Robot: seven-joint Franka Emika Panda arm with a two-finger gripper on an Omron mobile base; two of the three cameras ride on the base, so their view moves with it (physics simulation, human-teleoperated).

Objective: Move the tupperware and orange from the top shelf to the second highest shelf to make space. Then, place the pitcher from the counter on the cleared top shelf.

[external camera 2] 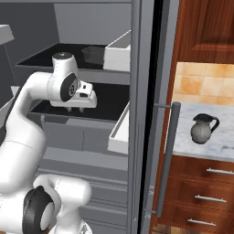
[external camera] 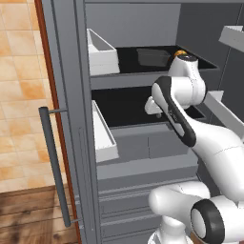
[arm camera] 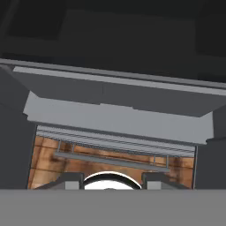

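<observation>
Arm elbowed into fridge, gripper (external camera 2: 75,109) pointing down over second highest shelf (external camera 2: 105,98); jaw gap cannot be told, nothing seen held. Tupperware (external camera: 153,56) and orange (external camera: 180,52) above jaws on top shelf (external camera: 128,59)

1. Fridge cabinet (external camera: 143,167) – grey, open at the front, plain grey back wall and drawer fronts below.
2. Fridge door (external camera: 66,95) – grey, edge-on at the left of the left base view, red-brown trim along its outer edge.
3. Door handle (external camera: 55,167) – long dark grey vertical bar on two short pegs.
4. White bins (external camera: 102,52) – rectangular, open-topped; a second one (external camera: 104,136) lower down, just inside the door side.
5. Wall tiles (external camera: 19,95) – square, mottled orange and cream.
6. Floor (external camera: 28,214) – brown wood planks.
7. Upper cupboard (external camera 2: 205,27) – red-brown wood.
8. Lower drawers (external camera 2: 205,196) – brown wood, slim metal bar pulls.
</observation>
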